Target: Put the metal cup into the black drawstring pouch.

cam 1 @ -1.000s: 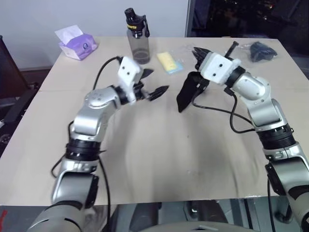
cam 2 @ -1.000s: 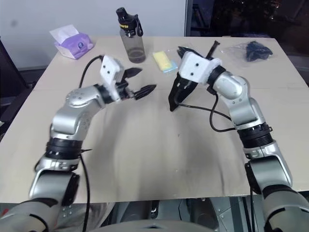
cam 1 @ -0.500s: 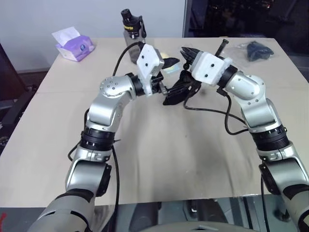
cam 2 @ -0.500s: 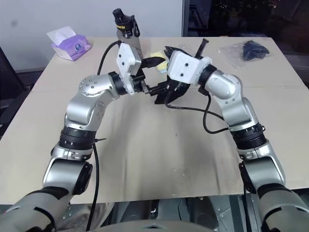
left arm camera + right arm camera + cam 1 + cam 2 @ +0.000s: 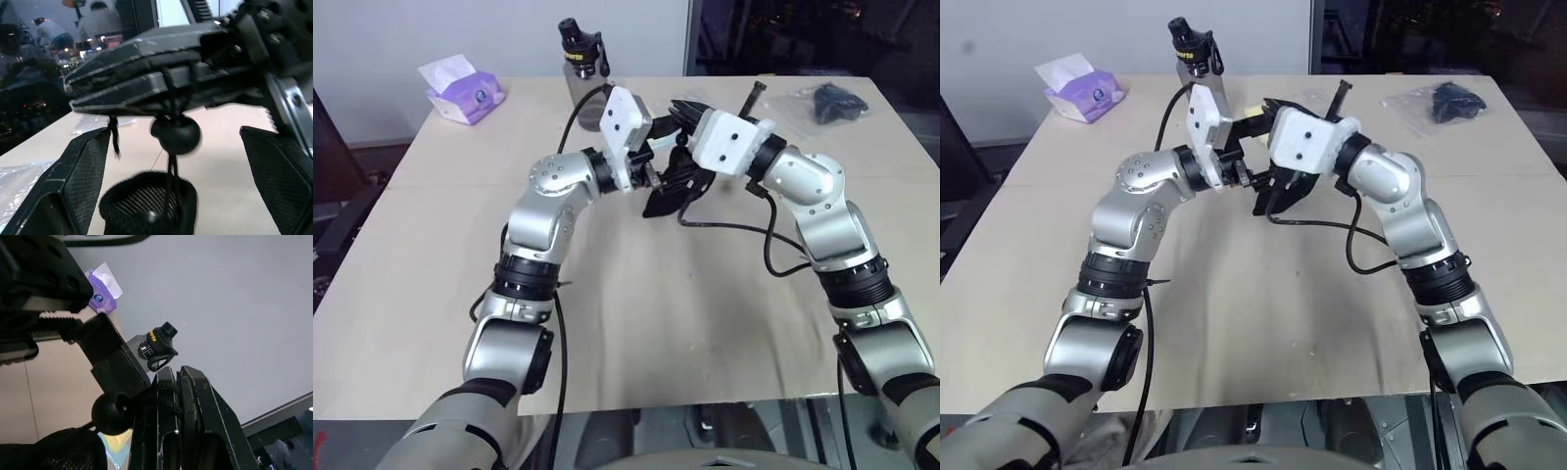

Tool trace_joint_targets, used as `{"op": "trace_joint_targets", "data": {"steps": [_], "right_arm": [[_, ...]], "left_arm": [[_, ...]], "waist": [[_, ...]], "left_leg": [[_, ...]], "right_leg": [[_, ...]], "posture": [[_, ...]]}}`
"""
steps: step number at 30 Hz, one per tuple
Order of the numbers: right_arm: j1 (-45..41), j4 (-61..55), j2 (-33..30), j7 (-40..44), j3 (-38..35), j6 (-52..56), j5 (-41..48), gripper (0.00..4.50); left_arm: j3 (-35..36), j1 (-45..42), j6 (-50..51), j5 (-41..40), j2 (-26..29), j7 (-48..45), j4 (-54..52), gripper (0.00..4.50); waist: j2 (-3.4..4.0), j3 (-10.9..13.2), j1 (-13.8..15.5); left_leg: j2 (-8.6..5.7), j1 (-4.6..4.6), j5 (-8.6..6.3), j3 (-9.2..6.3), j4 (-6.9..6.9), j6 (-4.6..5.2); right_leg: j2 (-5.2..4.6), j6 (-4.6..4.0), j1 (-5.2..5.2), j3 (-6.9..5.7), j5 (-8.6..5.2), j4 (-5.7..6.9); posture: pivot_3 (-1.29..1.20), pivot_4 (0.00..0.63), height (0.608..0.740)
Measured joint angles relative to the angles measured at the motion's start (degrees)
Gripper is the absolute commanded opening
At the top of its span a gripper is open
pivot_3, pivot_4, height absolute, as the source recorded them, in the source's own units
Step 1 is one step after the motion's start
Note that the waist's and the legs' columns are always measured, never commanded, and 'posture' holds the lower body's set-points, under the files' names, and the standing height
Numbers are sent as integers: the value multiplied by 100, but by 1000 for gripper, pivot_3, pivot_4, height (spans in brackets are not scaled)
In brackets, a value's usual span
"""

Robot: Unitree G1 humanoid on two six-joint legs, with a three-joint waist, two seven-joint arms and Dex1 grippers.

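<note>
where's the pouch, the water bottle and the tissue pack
black drawstring pouch (image 5: pixel 668 196), left eye view, hanging fabric body
water bottle (image 5: pixel 1191 41), right eye view, black cap
tissue pack (image 5: pixel 465 93), left eye view, purple wrapper

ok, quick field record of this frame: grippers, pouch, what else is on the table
right gripper: shut on the cord of the black fabric drawstring pouch, holding it above the table
left gripper: open, fingers either side of the pouch's mouth
pouch toggle: round black bead, hanging on the cord
beige table: grey translucent bottle with black cap, purple tissue pack, yellow packet, dark item in clear plastic bag
</note>
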Motion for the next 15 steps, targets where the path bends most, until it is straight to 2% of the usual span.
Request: {"op": "trace_joint_targets", "data": {"steps": [8, 11, 15], "right_arm": [[11, -62, 11, 28, 0, 31, -15, 0], [20, -79, 14, 30, 0, 45, -16, 0], [36, -100, 44, 26, 0, 55, -9, 0]], "left_arm": [[68, -71, -19, -26, -122, -43, 134, 4403], [103, -73, -12, -76, -139, -114, 137, 3704], [169, -74, 40, -119, -117, -158, 139, 1896]], "waist": [[0, 0, 0], [0, 0, 0], [0, 0, -6]], "left_leg": [[0, 1, 0, 1, 2, 0], [0, 1, 0, -1, 2, 0], [0, 2, 0, 0, 2, 0]], "right_leg": [[0, 0, 0, 0, 0, 4], [0, 0, 0, 0, 0, 4], [0, 0, 0, 1, 0, 5]], "posture": [[0, 150, 740], [0, 150, 740], [0, 150, 740]]}}
